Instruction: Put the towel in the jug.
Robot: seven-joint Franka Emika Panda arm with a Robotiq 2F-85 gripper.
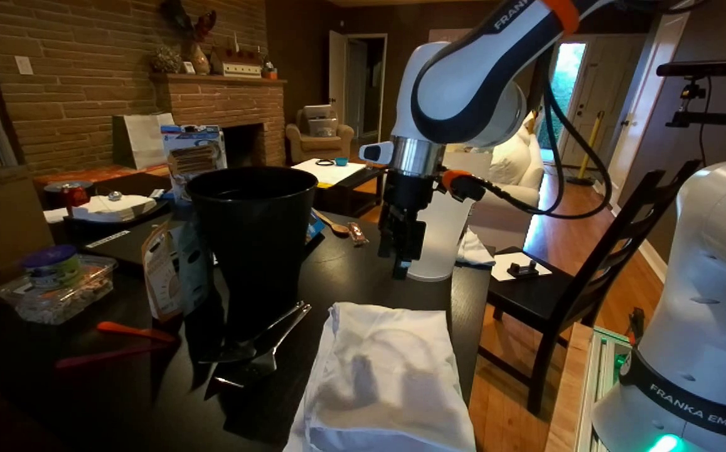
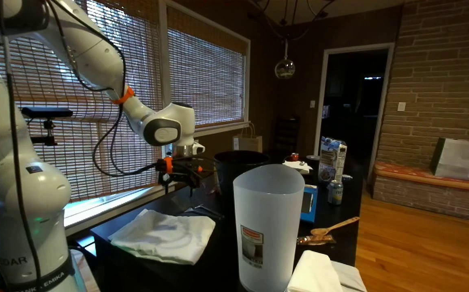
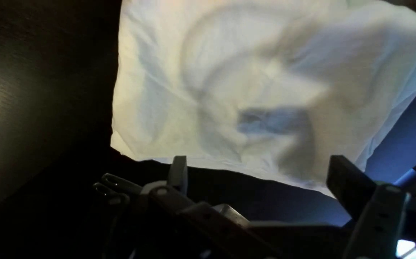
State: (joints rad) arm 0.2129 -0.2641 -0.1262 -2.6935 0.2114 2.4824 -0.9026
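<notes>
The towel (image 3: 229,72) is lying folded on the tabletop (image 1: 350,282) below the jaws, one edge running roughly under the gap between them. The jaws are hovering above it, spread wide with nothing between them, so the step in hand is presumably becoming the grasp. Lowering onto that edge or a raised crease should be giving a surer bite than pressing on the flat middle; getting several layers between the jaws before closing should be keeping the folds from slipping. The utensils (image 1: 267,362) are lying near that edge, showing by one jaw in the wrist view, so drifting their way is risking a snag. Apart from the jaws, the jug (image 2: 270,227) is standing upright; the carry will be needing enough lift for hanging folds to clear its rim. The bin (image 1: 250,251) is standing apart, on the jaws' utensil side.
</notes>
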